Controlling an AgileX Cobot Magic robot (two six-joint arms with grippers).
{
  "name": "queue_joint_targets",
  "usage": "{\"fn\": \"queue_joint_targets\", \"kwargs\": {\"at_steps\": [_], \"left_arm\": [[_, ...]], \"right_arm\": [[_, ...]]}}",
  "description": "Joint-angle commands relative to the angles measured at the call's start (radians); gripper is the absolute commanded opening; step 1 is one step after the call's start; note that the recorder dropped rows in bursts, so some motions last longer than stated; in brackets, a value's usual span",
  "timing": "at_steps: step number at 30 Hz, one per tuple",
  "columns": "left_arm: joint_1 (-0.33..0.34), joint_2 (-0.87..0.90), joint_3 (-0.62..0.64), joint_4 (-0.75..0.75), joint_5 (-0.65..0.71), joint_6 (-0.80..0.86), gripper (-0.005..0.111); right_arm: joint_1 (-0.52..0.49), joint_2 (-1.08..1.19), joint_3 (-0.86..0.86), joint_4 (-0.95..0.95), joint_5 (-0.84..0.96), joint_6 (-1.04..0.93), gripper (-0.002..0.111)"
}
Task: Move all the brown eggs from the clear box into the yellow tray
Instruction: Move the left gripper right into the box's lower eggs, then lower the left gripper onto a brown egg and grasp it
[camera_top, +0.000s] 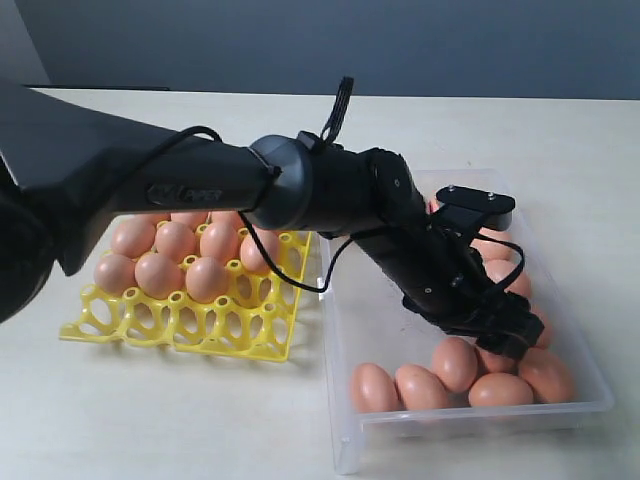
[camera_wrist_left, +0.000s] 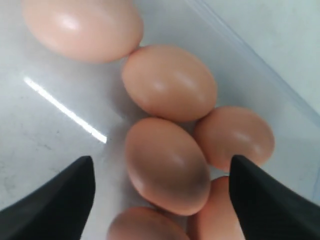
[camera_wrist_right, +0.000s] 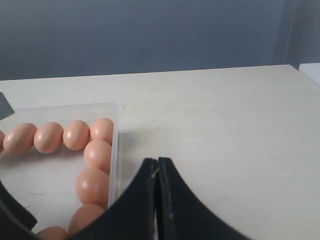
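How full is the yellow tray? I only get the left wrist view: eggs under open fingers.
Observer: The yellow tray has brown eggs in its far rows; the near cups are empty.
Operator: And the clear box overall?
Observer: The clear box holds eggs along its near and right walls; its middle is bare.
Operator: Right gripper?
Observer: The right gripper is shut, aimed at the table beside the box.
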Motion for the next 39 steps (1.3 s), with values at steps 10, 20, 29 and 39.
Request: {"fn": "queue_joint_targets", "kwargs": {"at_steps": [10,20,29,39], "left_arm": [[-0.037,0.003,-0.006,0.064,-0.016,-0.038,0.069],[-0.068,0.003,-0.006,0.124,-0.056,-0.074,0.055],[-0.053,-0.018,-0.011,0.215,-0.074,-0.108,0.004],[-0.046,-0.115,-0.013,0.257,-0.132,-0.108,0.001]], "right_arm": [[0.0,-0.004,0.002,-0.001,-0.007,-0.005,-0.001],[0.0,-0.004,0.002,-0.001,-0.007,-0.005,-0.001],[0.0,-0.004,0.002,-0.001,-0.007,-0.005,-0.001],[0.0,-0.004,0.002,-0.001,-0.007,-0.005,-0.001]]}}
